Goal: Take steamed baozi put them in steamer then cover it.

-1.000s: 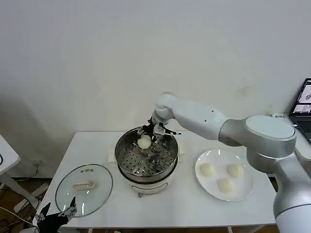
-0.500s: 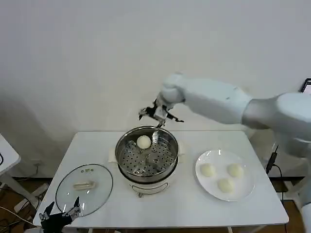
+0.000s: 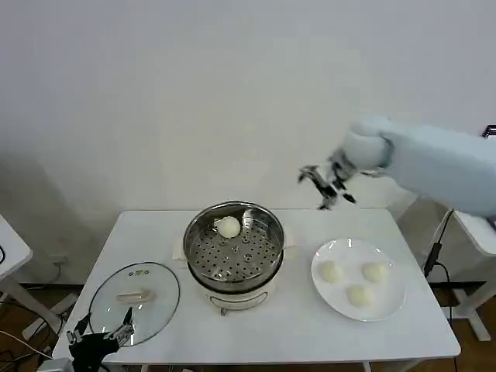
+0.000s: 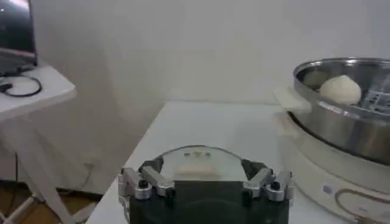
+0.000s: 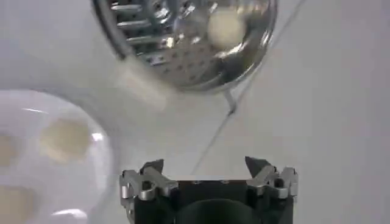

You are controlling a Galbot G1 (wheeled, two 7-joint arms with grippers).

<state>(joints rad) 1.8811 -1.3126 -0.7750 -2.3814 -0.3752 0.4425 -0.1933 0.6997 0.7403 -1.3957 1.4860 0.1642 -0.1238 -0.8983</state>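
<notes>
The steel steamer [image 3: 249,279] stands mid-table with one baozi [image 3: 229,226] lying on its perforated floor at the back. Three more baozi [image 3: 331,271] [image 3: 375,272] [image 3: 360,295] rest on the white plate [image 3: 350,249] to the right. My right gripper [image 3: 327,187] hangs open and empty in the air, above the table's back edge between steamer and plate. Its wrist view looks down on the steamer [image 5: 155,45], the baozi inside [image 5: 225,27] and the plate [image 5: 91,176]. My left gripper [image 3: 99,339] waits open, raised above the front left corner by the glass lid [image 3: 133,302].
The glass lid [image 4: 195,159] lies flat on the table just beyond my left gripper [image 4: 206,176], with the steamer [image 4: 347,122] farther off. A small side table [image 3: 9,252] stands at the left. Bare tabletop lies in front of the steamer and plate.
My right gripper let go of the baozi in the steamer, rose, and swung right toward the plate, empty. The left gripper shifted slightly at the front left.
</notes>
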